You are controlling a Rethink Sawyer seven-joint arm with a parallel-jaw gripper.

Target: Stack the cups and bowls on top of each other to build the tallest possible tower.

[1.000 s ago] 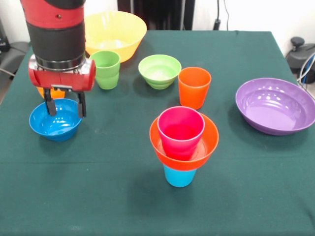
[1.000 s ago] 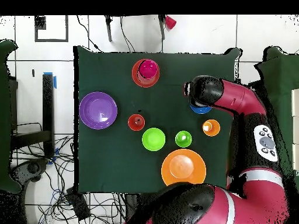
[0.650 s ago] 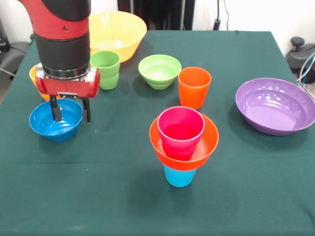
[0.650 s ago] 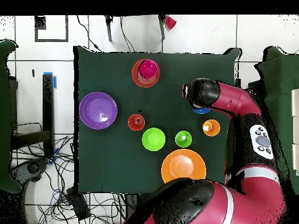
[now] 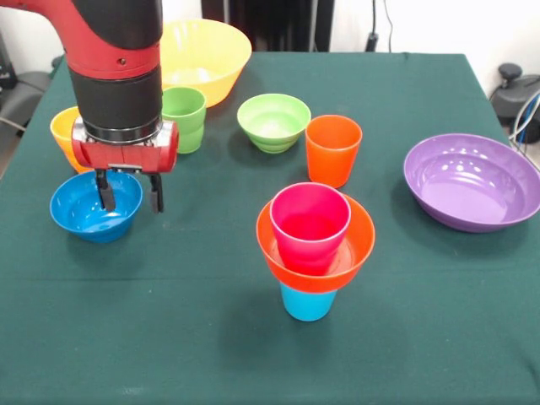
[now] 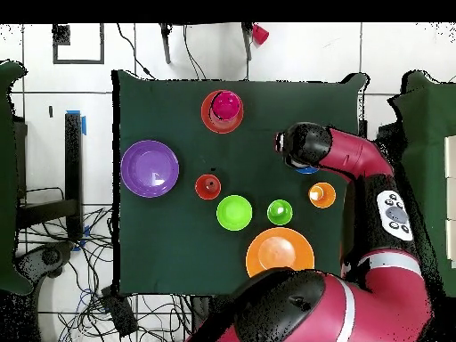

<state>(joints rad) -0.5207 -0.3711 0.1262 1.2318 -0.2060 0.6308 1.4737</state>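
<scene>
Bowls and cups, all glossy smooth plastic, sit scattered on a dark green cloth-covered table point(image 5: 422, 337). Largest is the deep round yellow bowl point(image 5: 202, 52) at the far edge, then the wide shallow purple bowl point(image 5: 471, 181) off to one side. The tower point(image 5: 314, 245) stands near the middle: a tapered magenta cup point(image 5: 309, 224) nested in an orange bowl point(image 5: 346, 253) atop a light blue cup point(image 5: 307, 304). A ribbed light green bowl point(image 5: 273, 121), an orange cup point(image 5: 332, 149) and a green cup point(image 5: 183, 118) stand separately. The gripper point(image 5: 130, 192) hangs with its thin dark fingers point(image 5: 156, 191) parted, straddling the rim of the small blue bowl point(image 5: 84, 215), holding nothing.
</scene>
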